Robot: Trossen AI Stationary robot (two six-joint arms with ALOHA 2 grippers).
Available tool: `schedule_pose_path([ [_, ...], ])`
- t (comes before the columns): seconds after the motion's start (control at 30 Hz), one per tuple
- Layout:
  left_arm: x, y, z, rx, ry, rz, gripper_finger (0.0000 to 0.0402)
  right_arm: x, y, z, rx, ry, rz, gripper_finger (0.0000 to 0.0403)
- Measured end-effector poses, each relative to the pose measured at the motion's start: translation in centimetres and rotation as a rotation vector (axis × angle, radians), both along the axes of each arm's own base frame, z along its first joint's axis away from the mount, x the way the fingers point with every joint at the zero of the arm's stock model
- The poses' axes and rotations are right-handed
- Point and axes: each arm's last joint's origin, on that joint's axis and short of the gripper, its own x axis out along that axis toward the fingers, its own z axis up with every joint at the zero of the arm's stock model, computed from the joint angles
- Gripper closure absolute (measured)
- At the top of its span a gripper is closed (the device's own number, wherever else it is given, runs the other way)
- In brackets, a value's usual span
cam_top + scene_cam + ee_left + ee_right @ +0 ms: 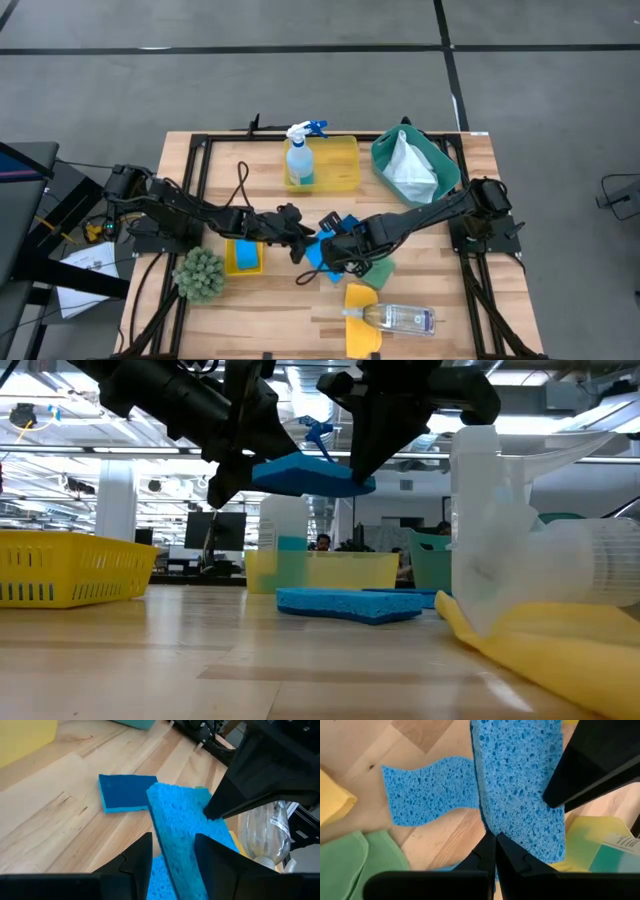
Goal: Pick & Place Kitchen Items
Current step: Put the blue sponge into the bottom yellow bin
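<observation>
- The table is crowded at its middle: both arms meet there over loose goods, so any sideways move may knock the links together.
- The clear bottle lies on a yellow cloth at the near edge, just beside the right arm; a swing that way could roll it off.
- The green cloth lies under the right arm and could snag on a low pass.
- The lifted sponge hangs in the air between both grippers, above another sponge flat on the table.
- The left gripper is still part open around one end of the sponge; the right gripper is pinched tight on its edge. If both close and pull, the sponge may tear or slip; if both release, it drops.
</observation>
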Motion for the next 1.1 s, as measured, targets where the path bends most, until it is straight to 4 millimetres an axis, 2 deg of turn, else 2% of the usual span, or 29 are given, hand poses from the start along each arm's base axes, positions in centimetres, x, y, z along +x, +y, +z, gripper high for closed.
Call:
schedule_pose_path([
  [0.2, -0.01, -0.01, -0.01, 0.0, 0.001, -0.001, 0.0264, 0.16, -0.16, 0.04, 0.002, -0.013, -0.003, 0.0403],
  [0.4, -0.01, 0.0, -0.02, 0.001, 0.003, -0.001, 0.0289, 0.17, -0.18, 0.04, 0.004, -0.014, -0.007, 0.0403],
  [0.63, -0.02, -0.02, -0.04, 0.007, 0.006, -0.013, 0.0331, 0.15, -0.16, 0.02, 0.007, -0.014, -0.013, 0.0403],
  [0.87, -0.03, -0.07, -0.07, 0.012, 0.011, -0.037, 0.0395, 0.14, -0.13, 0.01, 0.007, -0.014, -0.012, 0.0403],
  [1.1, -0.03, -0.09, -0.05, 0.028, 0.013, -0.057, 0.04, 0.17, -0.12, 0.02, 0.025, -0.024, -0.046, 0.0399],
])
